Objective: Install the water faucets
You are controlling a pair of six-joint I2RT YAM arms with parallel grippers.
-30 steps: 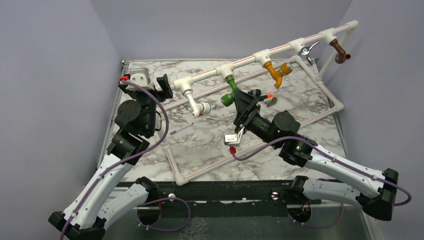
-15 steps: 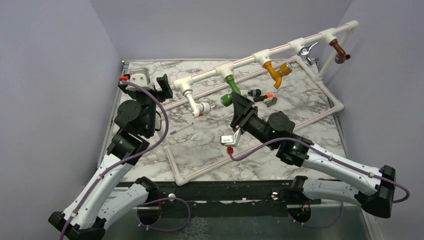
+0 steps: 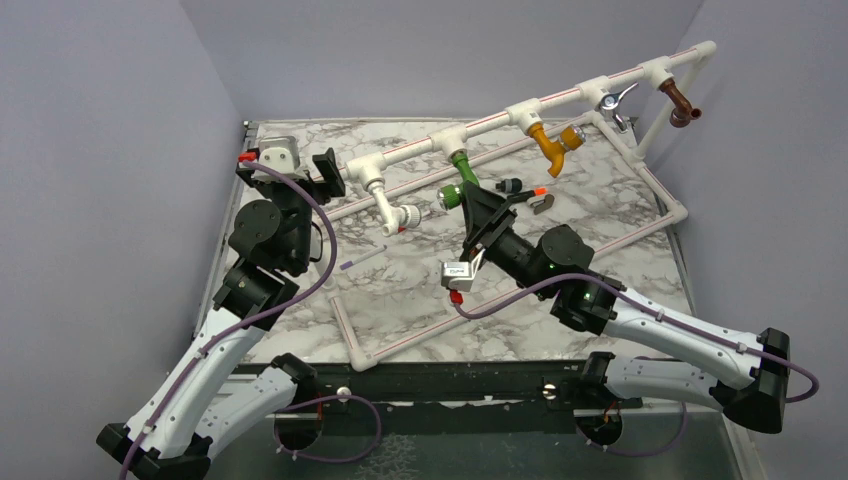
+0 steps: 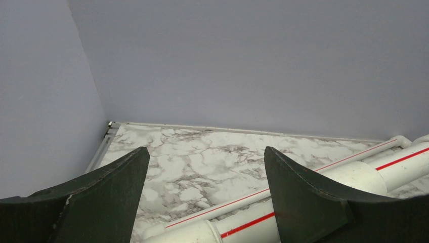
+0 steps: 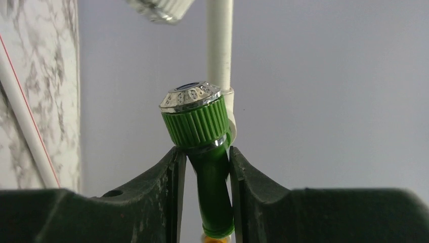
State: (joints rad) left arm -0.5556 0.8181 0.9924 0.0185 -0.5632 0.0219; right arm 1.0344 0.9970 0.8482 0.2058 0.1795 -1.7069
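Observation:
The green water faucet (image 3: 461, 176) hangs from a tee of the white pipe frame (image 3: 498, 120), its silver-capped knob toward the left. My right gripper (image 3: 470, 197) is shut on the faucet's bent green body (image 5: 208, 167), just below the ribbed knob; both pads touch it. White (image 3: 392, 206), yellow (image 3: 553, 143), chrome (image 3: 614, 102) and brown (image 3: 682, 103) faucets also sit on the frame. My left gripper (image 3: 297, 168) stands open at the frame's left end. Nothing lies between its fingers (image 4: 205, 152), and the striped pipe (image 4: 354, 174) runs just below.
Small black parts with an orange tip (image 3: 522, 188) and a grey hook (image 3: 543, 205) lie on the marble table (image 3: 420, 290) behind my right gripper. A thin purple stick (image 3: 360, 259) lies left of centre. The frame's lower rails (image 3: 345, 330) cross the table.
The right gripper's jaws have closed onto the green faucet, and its wrist has turned and shifted slightly left. The left arm has not moved.

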